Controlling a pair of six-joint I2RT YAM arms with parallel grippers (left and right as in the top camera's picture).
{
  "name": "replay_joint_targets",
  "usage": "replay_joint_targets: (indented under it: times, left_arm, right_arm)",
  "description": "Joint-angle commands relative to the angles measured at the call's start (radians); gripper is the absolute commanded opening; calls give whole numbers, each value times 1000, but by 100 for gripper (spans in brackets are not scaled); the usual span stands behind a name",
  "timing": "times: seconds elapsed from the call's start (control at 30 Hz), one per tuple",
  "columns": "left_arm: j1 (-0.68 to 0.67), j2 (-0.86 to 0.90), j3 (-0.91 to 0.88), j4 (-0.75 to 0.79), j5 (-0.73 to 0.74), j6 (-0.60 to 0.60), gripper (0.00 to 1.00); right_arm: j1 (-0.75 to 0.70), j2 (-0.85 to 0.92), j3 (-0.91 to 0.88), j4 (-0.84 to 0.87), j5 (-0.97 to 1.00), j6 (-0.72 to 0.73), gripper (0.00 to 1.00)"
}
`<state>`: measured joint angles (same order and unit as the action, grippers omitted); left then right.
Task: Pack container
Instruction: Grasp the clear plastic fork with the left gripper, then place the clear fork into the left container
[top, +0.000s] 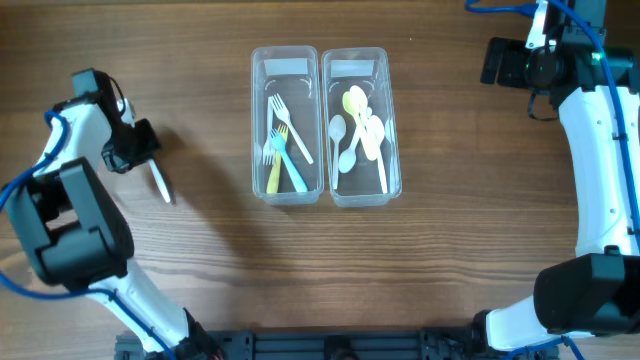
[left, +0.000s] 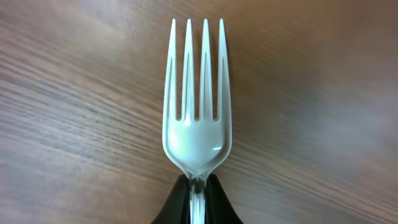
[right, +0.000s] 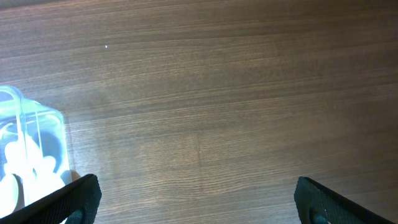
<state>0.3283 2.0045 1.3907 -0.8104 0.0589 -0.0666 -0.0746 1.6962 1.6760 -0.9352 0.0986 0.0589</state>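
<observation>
There, the left fingers (left: 174, 205) are clamped on the white fork (left: 198, 106) by its handle, tines jutting ahead of them over the desk (left: 74, 93), the fork container (top: 257, 120) and spoon container (top: 394, 120) sit well off to their right, and the right fingers (right: 74, 199) hang spread wide.
</observation>
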Motion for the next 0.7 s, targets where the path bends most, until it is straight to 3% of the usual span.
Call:
replay_joint_targets:
  times: [0.0, 0.17, 0.37, 0.67]
  left_arm:
    - [-34, -165, 73, -9, 108, -32, 4]
    - [-134, -290, 77, -17, 182, -54, 4]
    - [-362, -361, 77, -21, 229, -115, 4]
    - [-596, -271, 76, 8, 99, -216, 4]
  right_arm:
    - [3, 8, 0, 3, 14, -7, 100]
    - [3, 8, 0, 3, 14, -7, 100]
    - [3, 8, 0, 3, 14, -7, 100]
    - [3, 8, 0, 3, 14, -6, 100]
